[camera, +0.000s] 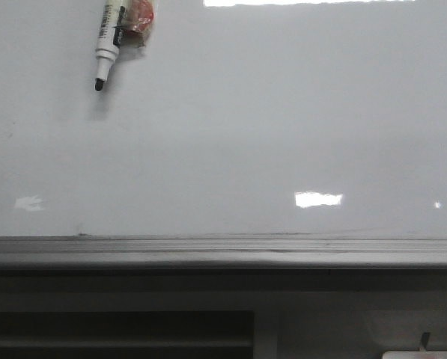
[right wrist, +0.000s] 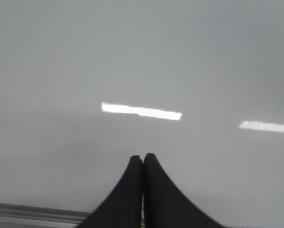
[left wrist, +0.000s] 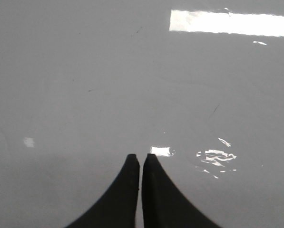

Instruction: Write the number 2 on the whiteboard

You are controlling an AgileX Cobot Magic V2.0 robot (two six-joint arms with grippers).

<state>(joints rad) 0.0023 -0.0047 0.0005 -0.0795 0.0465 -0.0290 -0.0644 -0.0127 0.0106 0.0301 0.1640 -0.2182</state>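
Observation:
The whiteboard (camera: 268,127) fills the front view, glossy white-grey with light reflections, and no number 2 shows on it. A white marker (camera: 108,43) with a black tip pointing down hangs on the board at the upper left. Neither gripper shows in the front view. In the left wrist view my left gripper (left wrist: 141,156) is shut and empty in front of the board (left wrist: 108,71). In the right wrist view my right gripper (right wrist: 142,156) is shut and empty in front of the board (right wrist: 132,57), near the ledge (right wrist: 32,213).
A red object in clear wrap (camera: 139,18) sits beside the marker's upper end. A grey metal ledge (camera: 223,250) runs along the board's lower edge, with dark framing below it. A short dark scratch (left wrist: 215,109) marks the board in the left wrist view.

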